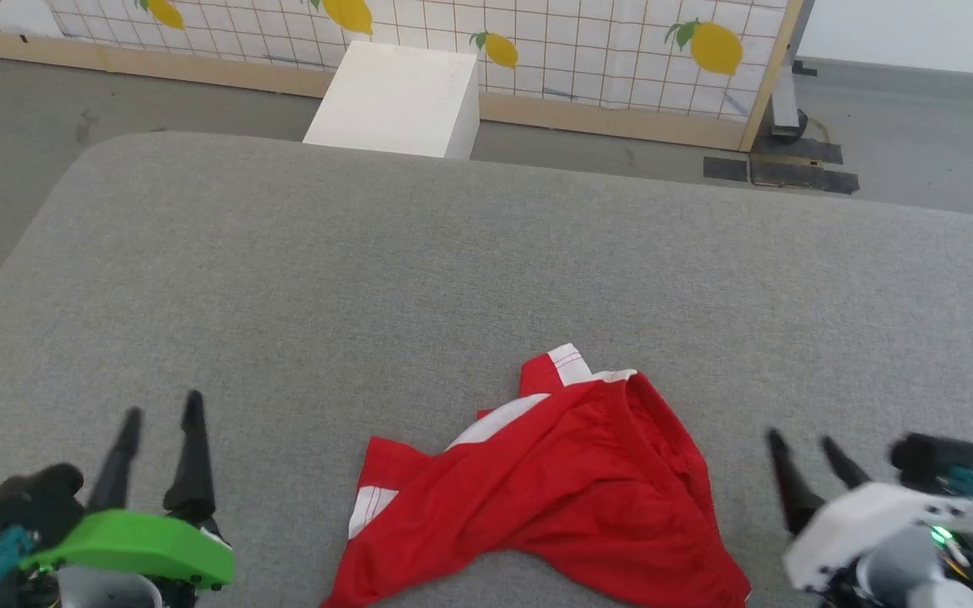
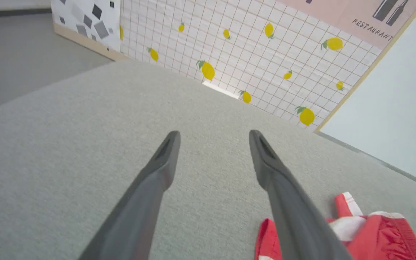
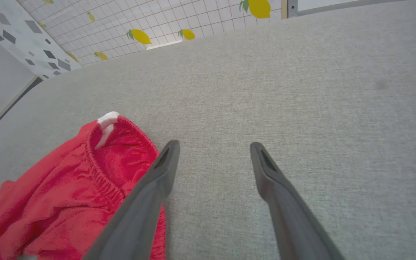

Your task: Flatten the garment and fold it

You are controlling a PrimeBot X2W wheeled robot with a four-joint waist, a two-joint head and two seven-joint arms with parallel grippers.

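The garment (image 1: 571, 473), red shorts with a white stripe (image 1: 499, 420), lay crumpled and unfolded on the grey upholstered surface (image 1: 419, 270), close to its near edge and a little right of the middle. One white-hemmed corner (image 1: 568, 359) poked toward the far edge, and the gathered waistband (image 3: 103, 177) curved along the garment's right side, with a small white label (image 3: 107, 120) at its far end. The left gripper (image 1: 162, 405) hovered by the near left part of the surface, apart from the cloth; in its wrist view the two dark fingers (image 2: 157, 173) stood spread wide with nothing between them. The right gripper (image 1: 801, 437) sat near the garment's right side, its jaws likewise spread wide and empty, one finger (image 3: 150, 187) crossing in front of the waistband in the right wrist view. Beyond the far edge a white box (image 1: 394, 97) stood on the floor before a lemon-patterned panel (image 1: 588, 51).
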